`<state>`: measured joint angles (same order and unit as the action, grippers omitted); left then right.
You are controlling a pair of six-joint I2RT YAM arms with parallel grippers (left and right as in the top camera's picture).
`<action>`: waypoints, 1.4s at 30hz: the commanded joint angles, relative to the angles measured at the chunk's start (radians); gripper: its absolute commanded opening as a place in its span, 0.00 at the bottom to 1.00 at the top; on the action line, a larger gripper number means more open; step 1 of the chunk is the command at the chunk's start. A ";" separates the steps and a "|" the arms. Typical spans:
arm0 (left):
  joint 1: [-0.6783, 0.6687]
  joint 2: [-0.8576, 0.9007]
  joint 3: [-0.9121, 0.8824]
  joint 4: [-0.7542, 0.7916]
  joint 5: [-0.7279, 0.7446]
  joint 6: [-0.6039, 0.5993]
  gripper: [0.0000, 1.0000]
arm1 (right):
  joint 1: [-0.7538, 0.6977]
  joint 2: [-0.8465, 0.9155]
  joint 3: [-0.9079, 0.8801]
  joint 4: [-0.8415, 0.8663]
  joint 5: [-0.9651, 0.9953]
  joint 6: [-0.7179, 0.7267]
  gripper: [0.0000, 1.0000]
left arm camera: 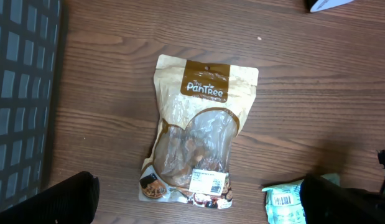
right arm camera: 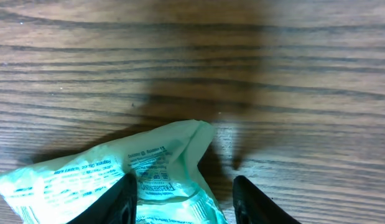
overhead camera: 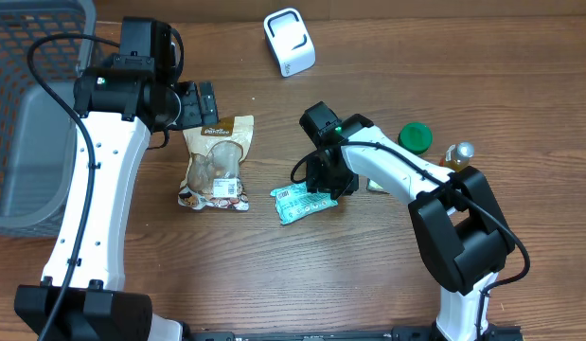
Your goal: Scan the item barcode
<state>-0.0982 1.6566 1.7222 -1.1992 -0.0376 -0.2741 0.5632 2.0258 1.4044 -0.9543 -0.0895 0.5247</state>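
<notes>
- overhead view: a pale green crinkled plastic packet (overhead camera: pixel 297 203) lies flat on the wooden bench (overhead camera: pixel 274 275), barcode label up, just beside a tan snack pouch with a clear window (overhead camera: pixel 217 161).
- right pincer (right arm camera: pixel 187 202) straddles the packet's end, fingers apart, not clamped.
- left pincer (overhead camera: pixel 209 104) hangs wide apart by the pouch's top, empty.
- white boxy scanner (overhead camera: pixel 289 42) stands well apart.

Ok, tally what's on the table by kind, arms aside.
Bags: 2 (pouch, packet)
Scanner: 1
Basket: 1
Jar: 1
Bottle: 1
Partly hidden item: 1
Total: 7
</notes>
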 commanded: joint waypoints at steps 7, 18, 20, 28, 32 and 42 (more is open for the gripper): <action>-0.002 0.008 -0.001 0.002 0.005 0.008 1.00 | 0.005 0.000 -0.053 -0.011 -0.024 0.002 0.49; -0.002 0.008 -0.001 0.002 0.005 0.008 1.00 | 0.005 0.000 -0.056 -0.021 -0.032 0.002 0.37; -0.002 0.008 -0.001 0.002 0.005 0.008 1.00 | 0.005 0.000 -0.057 -0.024 -0.045 0.002 0.33; -0.002 0.008 -0.001 0.002 0.005 0.008 0.99 | -0.002 -0.001 -0.048 -0.027 -0.047 -0.003 0.04; -0.002 0.008 -0.001 0.002 0.005 0.008 1.00 | -0.034 -0.011 -0.003 -0.027 -0.095 -0.003 0.04; -0.002 0.008 -0.001 0.002 0.005 0.008 1.00 | -0.120 -0.041 0.024 -0.002 -0.298 -0.089 0.04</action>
<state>-0.0982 1.6566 1.7222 -1.1992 -0.0376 -0.2741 0.4625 2.0129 1.3952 -0.9588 -0.3126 0.4629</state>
